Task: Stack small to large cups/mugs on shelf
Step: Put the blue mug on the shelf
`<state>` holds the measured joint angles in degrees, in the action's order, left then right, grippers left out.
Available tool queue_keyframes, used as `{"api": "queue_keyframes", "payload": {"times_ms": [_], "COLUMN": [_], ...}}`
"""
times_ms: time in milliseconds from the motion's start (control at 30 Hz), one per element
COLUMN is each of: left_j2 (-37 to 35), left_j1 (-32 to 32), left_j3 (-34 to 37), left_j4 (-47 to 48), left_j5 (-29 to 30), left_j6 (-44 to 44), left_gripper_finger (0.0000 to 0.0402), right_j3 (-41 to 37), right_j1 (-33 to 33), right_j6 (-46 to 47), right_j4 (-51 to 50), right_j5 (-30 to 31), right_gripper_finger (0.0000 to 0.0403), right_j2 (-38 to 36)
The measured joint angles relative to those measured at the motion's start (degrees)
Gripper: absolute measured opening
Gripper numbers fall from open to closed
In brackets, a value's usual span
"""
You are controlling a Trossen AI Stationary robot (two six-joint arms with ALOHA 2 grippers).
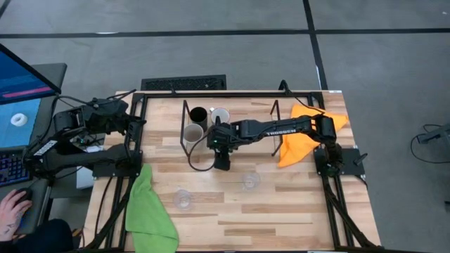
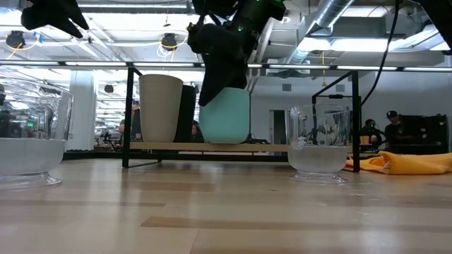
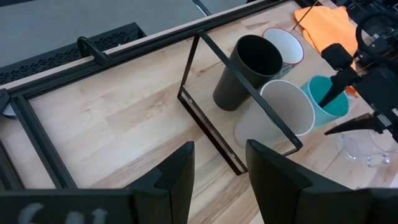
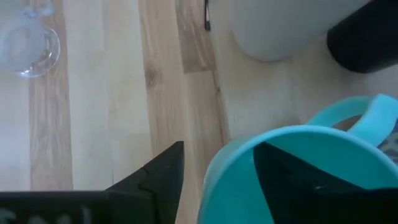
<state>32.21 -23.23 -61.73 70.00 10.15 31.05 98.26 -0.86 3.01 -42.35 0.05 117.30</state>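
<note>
The light blue mug [image 3: 328,104] stands upright on the shelf [image 2: 176,147], beside the grey-beige mug [image 3: 283,112]. The black mug [image 3: 249,68] and the white mug [image 3: 284,43] stand behind them. My right gripper [image 3: 342,111] is open above the blue mug. One finger [image 4: 298,180] is inside the mug and the other [image 4: 158,177] is outside its rim [image 4: 224,162]. Two clear glass cups [image 1: 183,199] [image 1: 249,181] stand on the table in front of the shelf. At the table's left edge my left gripper [image 3: 217,174] is raised, open, with nothing between its fingers. My right gripper comes at the light blue mug from above, slanting down, with its open fingers astride the mug's wall [image 4: 230,158]. The outer finger stands apart from the wall. Whether the inner finger touches the mug I cannot tell. The mug's base rests on the shelf board.
A green cloth [image 1: 149,211] lies at the near left, and an orange cloth [image 1: 302,137] lies at the right beside the right arm. A black outer frame [image 1: 232,92] runs around the table top. A person's hand [image 1: 10,211] is at a keyboard left of the table.
</note>
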Motion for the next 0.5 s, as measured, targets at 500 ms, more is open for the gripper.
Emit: {"api": "queue_keyframes", "payload": {"times_ms": [500], "left_j2": [0.00], "left_j1": [0.00], "left_j3": [0.00], "left_j4": [0.00], "left_j5": [-0.02], "left_j6": [0.00], "left_gripper_finger": [0.0135], "right_j3": [0.00], "right_j1": [-0.02], "right_j6": [0.06], "right_j4": [3.28], "right_j5": [-0.02], "right_gripper_finger": [0.0230], "right_j2": [-0.07]}}
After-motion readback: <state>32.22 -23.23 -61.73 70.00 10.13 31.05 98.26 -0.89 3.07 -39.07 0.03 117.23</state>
